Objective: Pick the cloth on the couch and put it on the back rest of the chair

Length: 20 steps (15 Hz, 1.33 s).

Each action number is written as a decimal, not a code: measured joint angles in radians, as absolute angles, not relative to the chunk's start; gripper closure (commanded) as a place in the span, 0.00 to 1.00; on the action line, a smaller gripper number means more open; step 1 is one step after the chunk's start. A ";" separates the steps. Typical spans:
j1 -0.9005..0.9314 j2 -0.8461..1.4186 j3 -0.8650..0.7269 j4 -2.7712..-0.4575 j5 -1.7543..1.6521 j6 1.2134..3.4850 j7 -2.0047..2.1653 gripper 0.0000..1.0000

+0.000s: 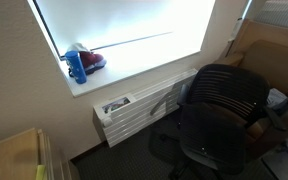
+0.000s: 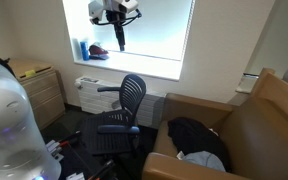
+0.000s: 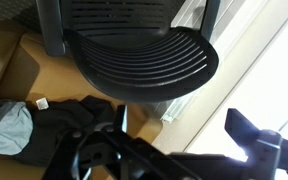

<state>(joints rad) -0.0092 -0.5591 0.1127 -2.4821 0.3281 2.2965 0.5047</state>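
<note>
The dark cloth (image 2: 192, 135) lies crumpled on the seat of the tan couch (image 2: 259, 115); it also shows in the wrist view (image 3: 69, 125), on the couch (image 3: 14, 65). The black office chair (image 2: 124, 108) stands beside the couch, below the window; its back rest shows in an exterior view (image 1: 229, 90) and its mesh fills the top of the wrist view (image 3: 144, 50). My gripper (image 2: 119, 38) hangs high in front of the window, above the chair and far from the cloth. In the wrist view the gripper (image 3: 180, 121) is open and empty.
A small pale bluish-white item (image 2: 202, 160) lies next to the cloth, also in the wrist view (image 3: 9, 125). A blue bottle (image 1: 76, 66) and a red object (image 1: 92, 60) stand on the window sill. A white radiator (image 1: 134, 108) sits below. A wooden cabinet (image 2: 39, 90) stands by the wall.
</note>
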 measured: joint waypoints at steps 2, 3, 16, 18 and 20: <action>-0.012 -0.534 0.114 -2.492 0.354 2.429 0.554 0.00; -0.013 -0.508 0.109 -2.493 0.376 2.500 0.567 0.00; -0.038 -0.037 -0.030 -2.369 0.473 2.807 0.681 0.00; -0.035 -0.044 -0.030 -2.371 0.475 2.835 0.679 0.00; -0.024 -0.015 -0.026 -2.368 0.521 2.977 0.697 0.00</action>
